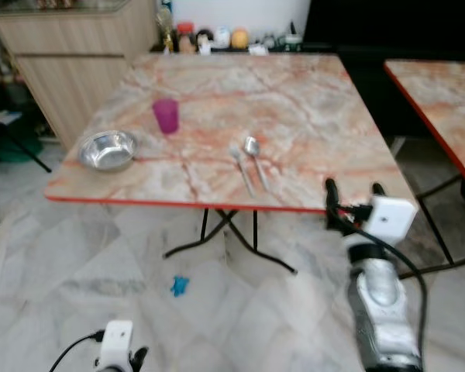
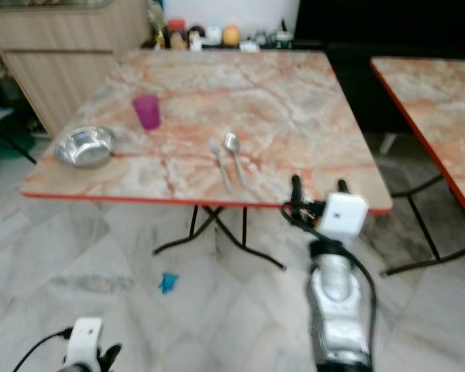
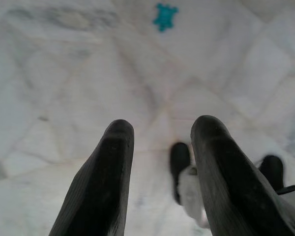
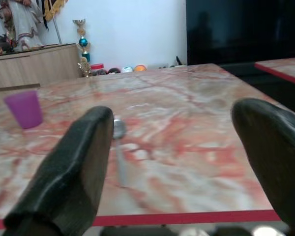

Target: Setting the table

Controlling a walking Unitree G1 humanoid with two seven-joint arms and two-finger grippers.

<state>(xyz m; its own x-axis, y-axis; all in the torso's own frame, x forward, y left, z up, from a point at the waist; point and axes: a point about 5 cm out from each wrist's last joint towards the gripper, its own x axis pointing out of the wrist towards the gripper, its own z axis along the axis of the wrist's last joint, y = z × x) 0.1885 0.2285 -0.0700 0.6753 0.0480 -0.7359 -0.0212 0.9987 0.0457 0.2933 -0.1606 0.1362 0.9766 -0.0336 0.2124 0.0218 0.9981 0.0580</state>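
- Left gripper [image 3: 160, 162] hangs low over the pale marble floor [image 1: 77, 263], its two black fingers [image 3: 101, 191] spread apart with nothing between them.
- Right gripper [image 1: 355, 195] is raised at the near red edge of the tabletop [image 1: 294, 101], towards its right corner; its fingers [image 4: 71, 167] are wide apart and bare.
- On the floor under the near edge lies a small teal scrap [image 1: 179, 286].
- Bowl [image 1: 108, 149]: round, shiny steel, shallow, upright, near the front left corner of the tabletop.
- Cup [image 1: 167, 115]: translucent purple tumbler, upright, just behind and to the right of the bowl, apart from it.
- Fork [image 1: 241, 166] and spoon [image 1: 256, 158]: both silver, lying side by side near the middle front, fork on the left, handles pointing towards the near edge; whether they touch is unclear.
- Tabletop itself is square, marbled in pink and cream with a red rim, on black folding legs [image 1: 232, 232].
- Bottles and jars [image 1: 217, 36] stand in a row behind the far edge, too blurred to name.
- Wooden cabinet [image 1: 70, 54] stands at far left.
- Second table [image 1: 442, 93] of the same pattern sits to the right, well apart.
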